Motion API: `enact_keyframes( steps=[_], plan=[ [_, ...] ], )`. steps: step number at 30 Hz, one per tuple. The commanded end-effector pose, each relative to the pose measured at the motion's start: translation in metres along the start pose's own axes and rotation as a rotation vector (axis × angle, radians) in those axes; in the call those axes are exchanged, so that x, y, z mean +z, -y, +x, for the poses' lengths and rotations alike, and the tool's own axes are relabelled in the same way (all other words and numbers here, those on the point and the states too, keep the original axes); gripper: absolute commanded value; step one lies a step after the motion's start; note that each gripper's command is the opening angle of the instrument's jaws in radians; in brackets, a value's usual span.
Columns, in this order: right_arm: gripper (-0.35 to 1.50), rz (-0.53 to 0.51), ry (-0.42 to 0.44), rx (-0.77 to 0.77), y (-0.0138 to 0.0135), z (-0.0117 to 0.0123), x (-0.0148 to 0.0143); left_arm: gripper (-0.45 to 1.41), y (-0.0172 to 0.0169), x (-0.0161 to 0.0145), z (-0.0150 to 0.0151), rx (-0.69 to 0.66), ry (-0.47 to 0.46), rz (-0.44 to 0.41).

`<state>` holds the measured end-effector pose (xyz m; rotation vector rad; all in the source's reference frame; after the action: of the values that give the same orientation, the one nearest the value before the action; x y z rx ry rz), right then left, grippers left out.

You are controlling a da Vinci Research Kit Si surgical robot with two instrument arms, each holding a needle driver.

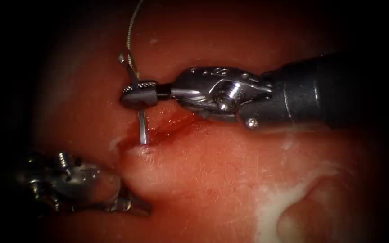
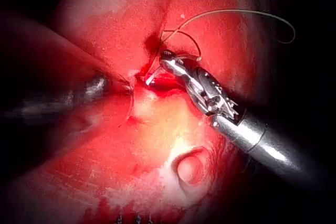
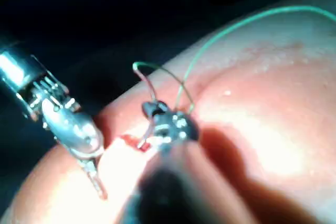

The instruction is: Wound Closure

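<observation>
- Right tool (image 1: 137, 95): enters from the right of the endoscope view. Its jaws are clamped across the needle (image 1: 142, 128), near the end that carries the thread.
- Needle: runs down from the jaws to the cut (image 1: 167, 126). Its lower end meets the tissue (image 1: 230, 180) at the left end of the cut; whether the tip is inside the tissue cannot be told.
- Thread (image 1: 130, 36): rises from the needle above the jaws, forms a small loop, then leads up and away.
- Left tool (image 1: 133, 207): rests low on the tissue, below and to the left of the cut, well apart from the needle. Its jaws look closed to a narrow point with nothing between them.
- Red fluid (image 1: 176, 121): lies along the cut, below the right tool.
</observation>
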<state>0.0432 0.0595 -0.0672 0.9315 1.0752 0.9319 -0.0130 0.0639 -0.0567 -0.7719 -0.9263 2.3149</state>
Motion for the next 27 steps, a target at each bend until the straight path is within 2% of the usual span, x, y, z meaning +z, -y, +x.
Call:
enact_keyframes(
  steps=[1, 10, 20, 27],
  plan=[
    [-0.35, 0.006, 0.001, 0.001, 0.0, 0.0001, 0.0008, -0.19, 0.0001, 0.001, 0.0, 0.0, 0.001, -0.002],
    [-0.35, 0.016, 0.005, 0.115, 0.0005, -0.0003, 0.0011, -0.19, 0.0006, 0.0012, -0.0005, -0.006, 0.003, 0.001],
    [-0.35, 0.021, 0.01, 0.125, 0.001, -0.0008, 0.0013, -0.22, 0.0005, 0.0011, -0.0006, -0.006, 0.003, 0.0],
    [-0.35, 0.055, 0.054, 0.142, 0.0023, -0.0017, 0.0016, -0.21, 0.0005, 0.0011, -0.0006, -0.012, 0.003, 0.0]
  ],
)
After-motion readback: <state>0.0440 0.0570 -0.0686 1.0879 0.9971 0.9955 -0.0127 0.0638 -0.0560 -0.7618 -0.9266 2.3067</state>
